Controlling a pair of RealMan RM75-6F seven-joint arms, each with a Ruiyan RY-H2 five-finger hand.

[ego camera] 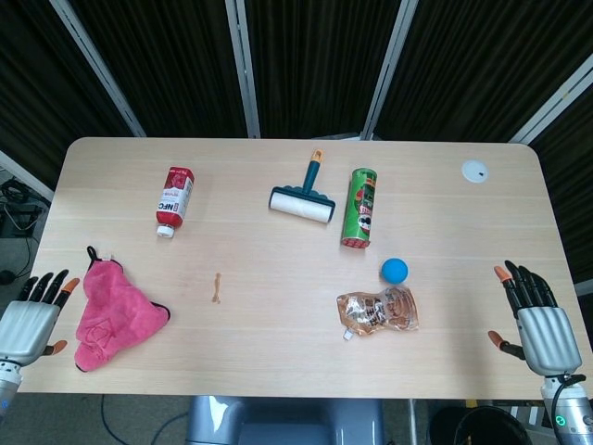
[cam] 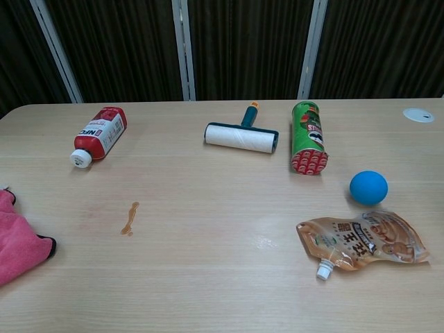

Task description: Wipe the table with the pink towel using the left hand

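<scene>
The red bottle (cam: 99,134) reads "NFC" (white label); other print is illegible.

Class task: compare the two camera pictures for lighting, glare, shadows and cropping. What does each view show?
Head view: even overhead light, soft short shadows, dark backdrop, both the left hand and right hand sharp. Chest view: a faint sheen on the table near the snack pouch, the pink towel cropped by the left edge, no hands in frame.

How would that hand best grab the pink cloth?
Probably from above, at the bunched, raised folds of the pink towel nearest the left hand. It lies crumpled flat on the table, so its thin edges give fingers little to pinch.
</scene>
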